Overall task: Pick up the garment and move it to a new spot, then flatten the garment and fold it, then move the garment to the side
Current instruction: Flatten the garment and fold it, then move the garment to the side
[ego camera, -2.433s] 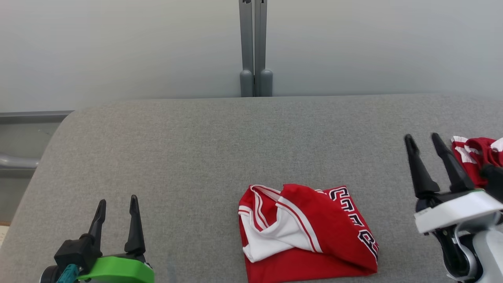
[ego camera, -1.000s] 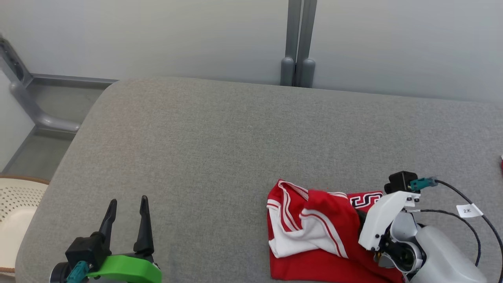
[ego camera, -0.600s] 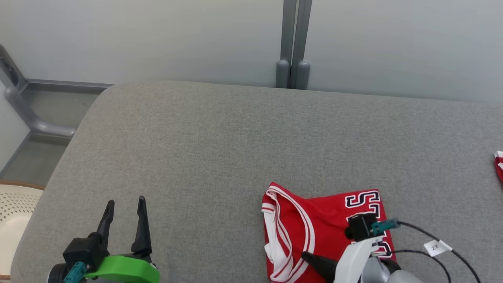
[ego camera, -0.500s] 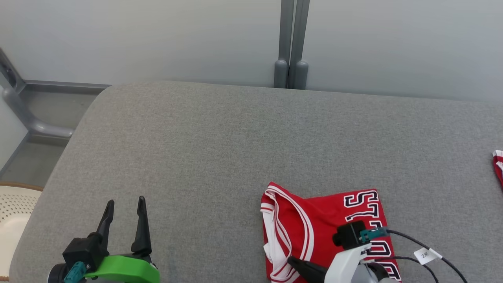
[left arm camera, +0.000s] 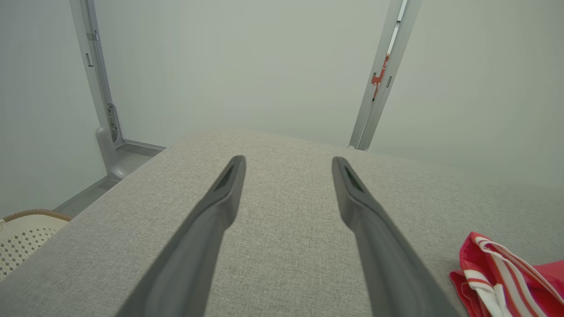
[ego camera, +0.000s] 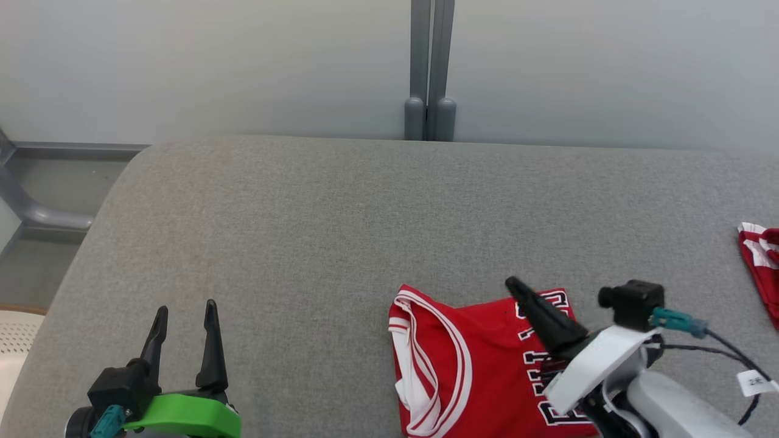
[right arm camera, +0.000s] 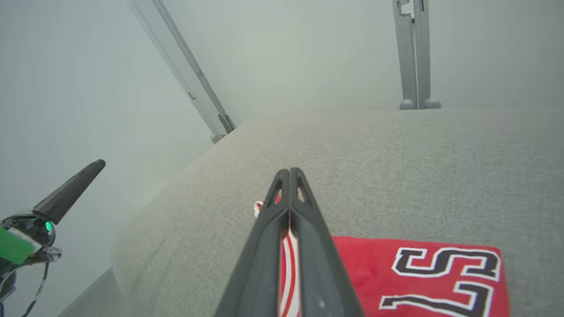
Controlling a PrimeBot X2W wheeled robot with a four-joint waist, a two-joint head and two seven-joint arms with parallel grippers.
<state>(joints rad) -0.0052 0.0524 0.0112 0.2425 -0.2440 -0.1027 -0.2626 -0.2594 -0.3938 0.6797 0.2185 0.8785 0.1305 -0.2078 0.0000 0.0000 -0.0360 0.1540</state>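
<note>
On the grey fabric-covered desk, right of centre at its near edge, lies the folded red garment, white-striped at the trim, with black white-edged letters, an "S" readable, the right hand pressed together above its far edge, the left hand spread apart, empty.

the pad was coarse woven grey cloth, matt. the garment was smooth, thin red cloth. the left gripper had matt dark fingers and a smooth green plastic cover. the post looked like painted metal.
</note>
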